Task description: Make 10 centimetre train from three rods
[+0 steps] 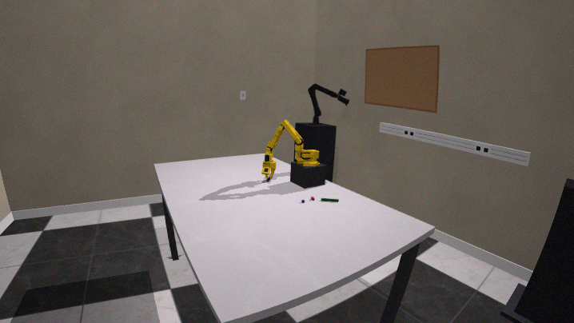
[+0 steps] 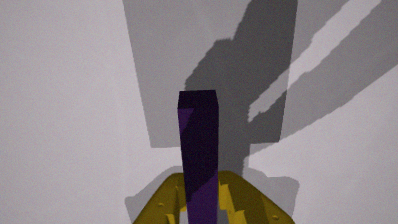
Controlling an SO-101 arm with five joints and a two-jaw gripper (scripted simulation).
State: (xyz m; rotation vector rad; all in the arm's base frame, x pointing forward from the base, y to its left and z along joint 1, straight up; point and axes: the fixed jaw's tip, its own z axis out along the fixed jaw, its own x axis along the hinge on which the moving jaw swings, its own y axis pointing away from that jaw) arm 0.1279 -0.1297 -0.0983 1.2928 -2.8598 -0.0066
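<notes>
My yellow gripper [image 1: 267, 177] hangs low over the white table, left of the arm's black base. It is shut on a purple rod [image 2: 200, 155], which sticks out from the jaws toward the top of the wrist view. The rod's tip shows as a dark speck under the fingers in the exterior view [image 1: 265, 181]. A green rod [image 1: 329, 199] lies flat on the table right of the base. A magenta rod [image 1: 312, 198] and a blue rod [image 1: 302, 201] lie just left of it, each apart from the others.
The arm's black base block [image 1: 307, 174] stands at the table's far edge. A black pedestal with a second black arm [image 1: 320, 108] stands behind it. The table's edges lie far from the gripper.
</notes>
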